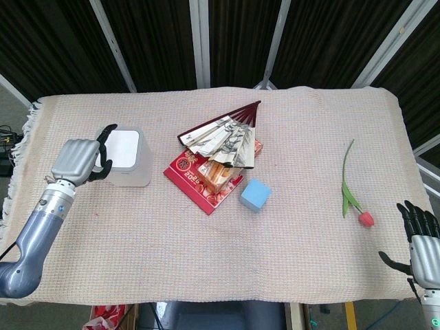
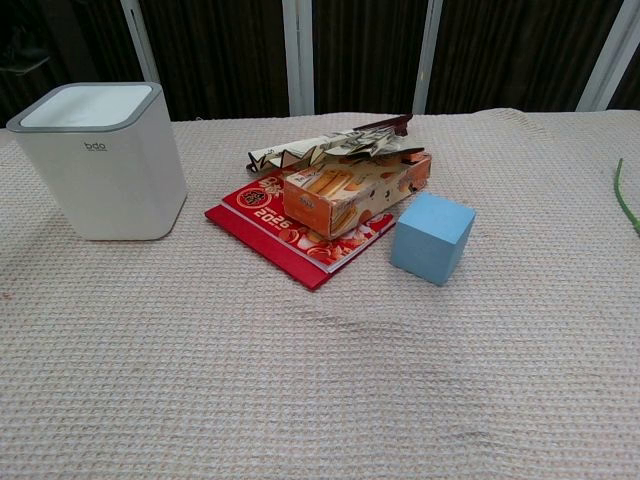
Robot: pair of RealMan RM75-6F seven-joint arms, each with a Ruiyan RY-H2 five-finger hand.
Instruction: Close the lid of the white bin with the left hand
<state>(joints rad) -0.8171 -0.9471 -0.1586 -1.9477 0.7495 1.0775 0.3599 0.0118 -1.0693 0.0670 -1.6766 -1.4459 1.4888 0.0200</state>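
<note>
Left hand [image 1: 78, 160] sits at the white bin's [image 1: 128, 157] left side, knuckles up, dark fingers [image 1: 105, 136] curved toward the bin's left rim, holding nothing; whether they touch the rim cannot be told. Forearm runs down to the table's near-left corner. Bin stands upright at the left part of the table [image 1: 289, 227]; lid [image 2: 88, 104] lies flat and white inside a grey rim. Right hand [image 1: 421, 240] hovers at the table's near-right edge, fingers spread, holding nothing.

White bin [image 2: 110, 170] reads "bdo" (red booklet [image 2: 262, 222]: "2026")
</note>
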